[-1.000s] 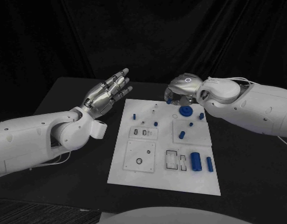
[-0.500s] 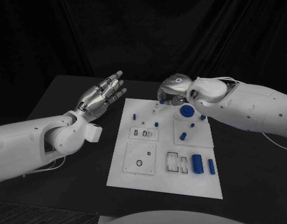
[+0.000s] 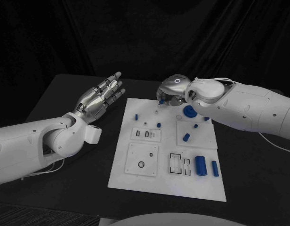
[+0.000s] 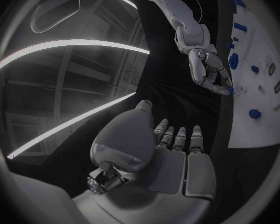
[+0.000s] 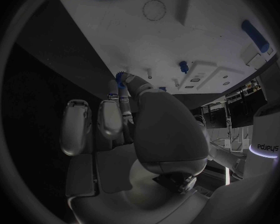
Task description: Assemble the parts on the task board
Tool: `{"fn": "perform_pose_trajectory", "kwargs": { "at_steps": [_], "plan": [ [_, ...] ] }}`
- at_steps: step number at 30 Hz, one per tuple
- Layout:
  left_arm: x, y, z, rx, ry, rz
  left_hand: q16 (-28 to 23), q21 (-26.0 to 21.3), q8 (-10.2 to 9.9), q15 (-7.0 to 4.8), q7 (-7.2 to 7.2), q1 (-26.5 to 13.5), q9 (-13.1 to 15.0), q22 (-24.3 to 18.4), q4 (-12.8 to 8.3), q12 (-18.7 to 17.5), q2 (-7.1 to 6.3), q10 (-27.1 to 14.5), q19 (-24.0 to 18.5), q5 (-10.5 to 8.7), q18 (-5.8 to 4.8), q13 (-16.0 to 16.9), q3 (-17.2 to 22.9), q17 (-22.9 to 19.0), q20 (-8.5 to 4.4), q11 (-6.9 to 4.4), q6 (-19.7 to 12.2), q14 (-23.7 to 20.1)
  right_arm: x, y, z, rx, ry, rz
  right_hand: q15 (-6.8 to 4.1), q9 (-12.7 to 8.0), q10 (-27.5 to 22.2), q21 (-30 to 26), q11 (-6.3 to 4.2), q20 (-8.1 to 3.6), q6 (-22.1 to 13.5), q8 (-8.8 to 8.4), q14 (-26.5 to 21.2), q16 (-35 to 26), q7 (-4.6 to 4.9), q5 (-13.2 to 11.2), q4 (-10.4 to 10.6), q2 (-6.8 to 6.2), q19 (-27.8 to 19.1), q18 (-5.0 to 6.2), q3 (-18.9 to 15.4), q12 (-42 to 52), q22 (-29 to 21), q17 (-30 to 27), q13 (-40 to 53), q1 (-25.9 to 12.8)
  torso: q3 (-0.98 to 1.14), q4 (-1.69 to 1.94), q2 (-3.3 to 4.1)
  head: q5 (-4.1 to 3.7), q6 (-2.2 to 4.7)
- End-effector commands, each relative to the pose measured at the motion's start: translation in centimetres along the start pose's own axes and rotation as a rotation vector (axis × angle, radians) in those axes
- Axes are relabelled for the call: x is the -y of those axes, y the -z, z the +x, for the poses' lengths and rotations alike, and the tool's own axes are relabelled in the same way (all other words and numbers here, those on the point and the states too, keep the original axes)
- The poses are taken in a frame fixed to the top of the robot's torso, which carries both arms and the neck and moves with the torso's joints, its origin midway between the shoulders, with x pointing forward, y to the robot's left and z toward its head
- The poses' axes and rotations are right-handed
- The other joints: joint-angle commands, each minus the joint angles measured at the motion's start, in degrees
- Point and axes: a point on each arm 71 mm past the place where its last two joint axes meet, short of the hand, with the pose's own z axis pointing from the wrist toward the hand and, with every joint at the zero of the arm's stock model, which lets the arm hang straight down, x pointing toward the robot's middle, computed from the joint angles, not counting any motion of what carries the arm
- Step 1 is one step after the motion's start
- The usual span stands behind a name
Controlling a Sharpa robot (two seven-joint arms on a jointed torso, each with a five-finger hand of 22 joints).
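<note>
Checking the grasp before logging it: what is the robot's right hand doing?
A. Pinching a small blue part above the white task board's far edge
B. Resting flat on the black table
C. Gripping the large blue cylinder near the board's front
A: the right hand pinches a small blue part in its fingertips over the far edge of the white task board; the left wrist view shows the same pinch.

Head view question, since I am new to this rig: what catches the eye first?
The white task board in the middle of the black table, dotted with small blue parts. At its far edge the right hand pinches a small blue part in its fingers. Beside the board's far left corner, the left hand is raised, open and holding nothing.
</note>
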Motion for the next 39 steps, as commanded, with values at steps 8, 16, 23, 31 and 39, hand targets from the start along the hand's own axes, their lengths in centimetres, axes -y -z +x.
{"fn": "perform_pose_trajectory", "kwargs": {
  "at_steps": [8, 16, 23, 31, 39],
  "plan": [
    [0.9, -0.1, 0.1, -0.007, 0.002, 0.104, -0.2, -0.2, 0.2, -0.11, -0.01, 0.0, 0.1, -0.1, 0.2, -0.2, -0.13, 0.0, -0.1, 0.00, 0.83, -0.1, -0.1, -0.1, -0.43, 0.47, 0.2, 0.0, 0.1, 0.0, 0.4, -0.012, 0.004, 0.019, 0.18, 1.4, -0.2, 0.1, 0.54, 0.29, -0.8, -0.44, 1.4, 0.2, 0.28, 0.3, -0.1, -0.01, -0.2, -1.06, 0.5, -0.7, -0.1, -0.1, -0.1, 0.0, -0.05, 0.10, -0.15, -0.09, -0.39],
    [0.8, -0.1, -0.1, -0.007, 0.002, 0.100, -0.2, -0.2, 0.2, 0.11, -0.05, 0.0, 0.0, -0.1, 0.2, -0.2, -0.08, 0.0, -0.1, 0.01, 0.69, -0.1, -0.1, -0.1, -0.36, 0.43, 0.2, 0.0, -0.1, 0.0, 0.5, -0.021, 0.001, 0.014, 0.26, 1.4, -0.4, -0.1, 0.65, 0.36, -1.1, -0.72, 1.2, 0.0, 0.37, 0.2, -0.1, -0.09, -0.4, -0.97, 0.6, -1.0, -0.4, -0.3, -0.2, 0.0, -0.19, -0.13, -0.40, 0.15, -0.71],
    [0.8, -0.2, -0.1, -0.009, 0.003, 0.097, -0.2, -0.2, 0.2, 0.11, -0.05, 0.0, 0.0, -0.1, 0.2, -0.2, -0.08, 0.0, -0.1, 0.01, 0.69, -0.1, -0.1, -0.1, -0.36, 0.43, 0.2, 0.0, -0.4, -0.1, 0.5, -0.020, -0.001, 0.007, 0.33, 1.5, -0.5, -0.2, 0.69, 0.44, -1.4, -0.97, 1.1, 0.0, 0.41, 0.1, -0.2, -0.08, -0.6, -0.95, 0.7, -1.3, -0.5, -0.3, -0.2, 0.1, -0.20, -0.16, -0.42, 0.08, -1.00],
    [0.7, -0.2, -0.2, -0.013, 0.006, 0.092, -0.2, -0.2, 0.2, 0.32, -0.04, 0.0, 0.0, -0.1, 0.2, -0.2, -0.02, 0.0, -0.1, 0.02, 0.58, -0.1, 0.0, -0.1, -0.25, 0.45, 0.1, 0.0, -0.7, -0.3, 0.7, -0.032, -0.003, 0.001, 0.38, 1.6, -0.6, -0.5, 0.72, 0.49, -1.5, -1.09, 0.9, -0.2, 0.45, 0.0, -0.2, 0.01, -0.8, -0.85, 0.9, -1.5, -0.8, -0.6, -0.2, 0.1, -0.19, -0.21, -0.46, 0.01, -1.33],
    [0.6, -0.3, -0.2, -0.018, 0.009, 0.085, -0.2, -0.2, 0.2, 0.53, 0.11, 0.0, 0.0, -0.1, 0.2, -0.2, 0.08, 0.0, -0.1, 0.07, 0.50, -0.1, 0.0, -0.1, -0.06, 0.49, 0.1, 0.0, -1.0, -0.6, 1.2, -0.044, -0.009, 0.001, 0.46, 1.6, -0.9, -0.8, 0.79, 0.57, -1.8, -1.32, 0.6, -0.4, 0.51, 0.0, -0.2, 0.06, -1.1, -0.77, 1.0, -1.8, -1.1, -1.0, -0.2, 0.1, -0.24, -0.22, -0.53, 0.07, -1.61]
  ]
}}
